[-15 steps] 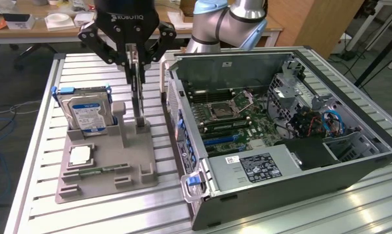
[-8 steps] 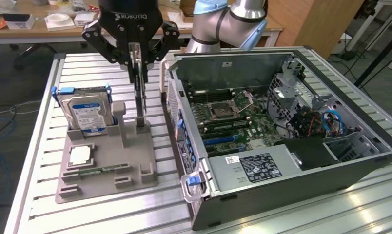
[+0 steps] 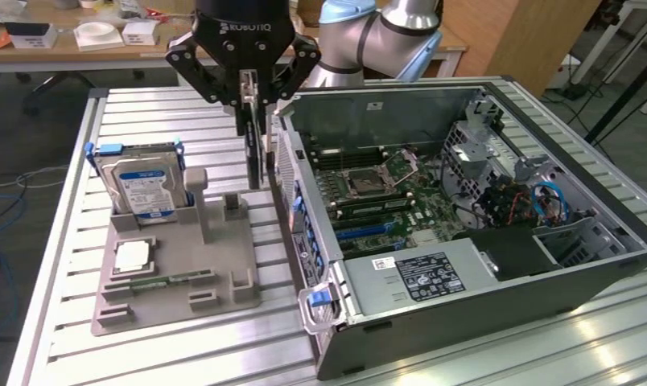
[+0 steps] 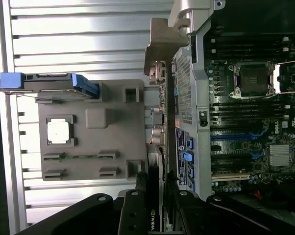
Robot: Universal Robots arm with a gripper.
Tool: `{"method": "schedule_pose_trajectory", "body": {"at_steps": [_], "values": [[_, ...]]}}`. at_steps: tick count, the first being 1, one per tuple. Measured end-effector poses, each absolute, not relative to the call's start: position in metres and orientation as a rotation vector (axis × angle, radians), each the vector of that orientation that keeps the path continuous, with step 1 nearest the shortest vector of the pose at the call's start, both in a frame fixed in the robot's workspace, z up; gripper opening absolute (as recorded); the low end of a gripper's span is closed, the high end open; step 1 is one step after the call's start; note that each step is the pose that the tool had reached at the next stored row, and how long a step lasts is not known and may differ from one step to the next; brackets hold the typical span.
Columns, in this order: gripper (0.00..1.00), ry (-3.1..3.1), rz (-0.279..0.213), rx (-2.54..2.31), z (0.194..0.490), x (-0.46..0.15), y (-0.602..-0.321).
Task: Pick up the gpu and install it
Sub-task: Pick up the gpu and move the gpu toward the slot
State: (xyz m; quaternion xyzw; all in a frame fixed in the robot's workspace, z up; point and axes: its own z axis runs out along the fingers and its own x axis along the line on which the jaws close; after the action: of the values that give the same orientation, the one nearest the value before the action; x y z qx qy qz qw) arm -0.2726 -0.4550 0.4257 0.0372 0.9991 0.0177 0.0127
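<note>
Ribbed aluminium counter [image 3: 141, 112] fills the scene, with wooden desks and small white boxes behind it. We see the black gripper [image 3: 255, 92] clamped on the gpu [image 3: 257, 153], one finger on each face. The card hangs edge-on and upright in the air, above the gap between the tray [image 3: 195, 273] and the case [image 3: 463, 322], and we judge it touches neither. Gripping across the flat faces looks deliberate: it keeps the thin card vertical and its lower edge free, which suits a slot on the board [image 3: 410, 201]. In the wrist view the card runs as a dark strip between the fingers [image 4: 133, 210], with a small green logo on it and the bracket end pointing away from the camera. The tray is matte grey plastic, probably printed, with blocky posts and shallow pockets shaped to hold each part. An upright pocket holds the drive [image 3: 141, 185], silver with a blue-white label and blue side rails, leaning back a little. A square silver chip [image 3: 133, 256] lies flat in its recess, and a narrow green memory stick [image 3: 157, 281] stands on its long edge in front of it. The posts nearest the case stand bare. The case lies on its side, open upward, so the board faces up for access. It is dark sheet metal with a perforated rear wall, and inside are a green board, an empty socket [image 3: 364, 183], blue slots [image 3: 361, 233] and a grey power supply [image 3: 420, 277].
</note>
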Motion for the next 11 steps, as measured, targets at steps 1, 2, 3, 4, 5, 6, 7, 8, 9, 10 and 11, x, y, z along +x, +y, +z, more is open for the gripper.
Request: {"method": "schedule_pose_trajectory", "body": {"at_steps": [1,2,3,4,5,6,7,8,9,10,11], "values": [[0.26,3.114,0.055,0.116,0.4257,-0.2723,-0.455],[0.26,3.114,0.055,0.116,0.4257,-0.2724,-0.455],[0.26,3.114,0.055,0.116,0.4258,-0.2723,-0.4549],[0.26,3.114,0.055,0.116,0.4258,-0.2723,-0.455],[0.26,3.114,0.055,0.116,0.4258,-0.2723,-0.455],[0.26,3.114,0.055,0.116,0.4258,-0.2723,-0.455],[0.26,3.114,0.055,0.116,0.4258,-0.2723,-0.455],[0.26,3.114,0.055,0.116,0.4258,-0.2723,-0.455],[0.26,3.114,0.055,0.116,0.4258,-0.2723,-0.455],[0.26,3.114,0.055,0.116,0.4257,-0.2723,-0.455],[0.26,3.114,0.055,0.116,0.4258,-0.2723,-0.455]]}}
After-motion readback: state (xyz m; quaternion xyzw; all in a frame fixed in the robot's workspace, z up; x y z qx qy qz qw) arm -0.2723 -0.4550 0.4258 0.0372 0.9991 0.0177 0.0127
